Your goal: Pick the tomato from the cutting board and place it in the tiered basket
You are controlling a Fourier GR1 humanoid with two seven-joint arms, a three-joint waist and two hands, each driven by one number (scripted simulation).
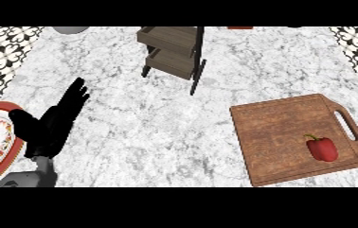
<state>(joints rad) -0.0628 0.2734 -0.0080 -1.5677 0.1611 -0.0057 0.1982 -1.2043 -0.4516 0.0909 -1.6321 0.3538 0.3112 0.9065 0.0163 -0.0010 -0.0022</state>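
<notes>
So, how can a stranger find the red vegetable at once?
Find the wooden board at the right of the counter. On its right part lies a red tomato with a green stem, the only thing on the board.

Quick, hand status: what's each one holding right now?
Left hand: open, fingers straight, holding nothing.
Right hand: not in view.

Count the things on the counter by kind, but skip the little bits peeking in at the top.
Tomato: 1
Cutting board: 1
Tiered basket: 1
Plate: 1
Total: 4
</notes>
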